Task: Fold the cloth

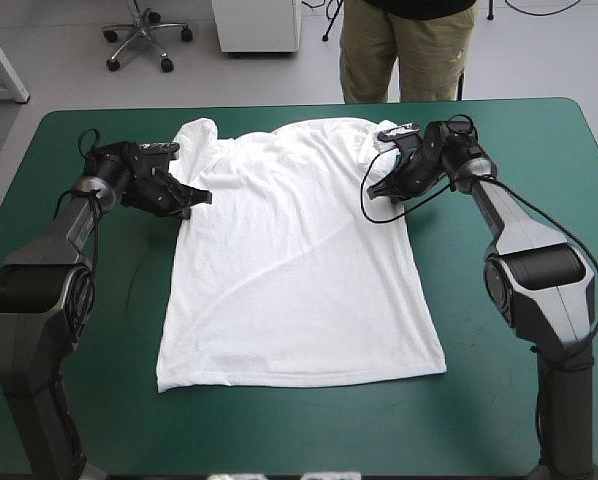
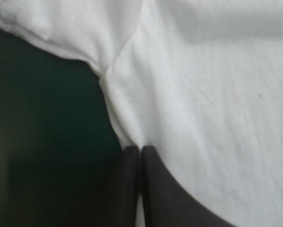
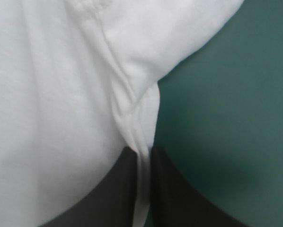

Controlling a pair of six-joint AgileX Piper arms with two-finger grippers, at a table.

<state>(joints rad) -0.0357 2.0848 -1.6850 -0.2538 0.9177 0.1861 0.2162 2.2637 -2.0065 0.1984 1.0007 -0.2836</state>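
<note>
The white T-shirt (image 1: 294, 260) lies spread flat on the teal-green cover, collar toward the far edge, hem toward the near edge. At the shirt's left armpit, my left gripper (image 1: 201, 197) pinches the cloth; its black fingers (image 2: 153, 189) are all but shut with a strip of white T-shirt (image 2: 203, 94) between them. My right gripper (image 1: 375, 187) holds the right armpit edge the same way, and a bunched fold of the T-shirt (image 3: 132, 113) runs down between its fingers (image 3: 172, 194). Both sleeves stick out past my grippers, toward the far edge.
Bare teal-green cover (image 1: 519, 400) surrounds the shirt on the left, right and near sides. A person stands just beyond the table's far edge, not over the top.
</note>
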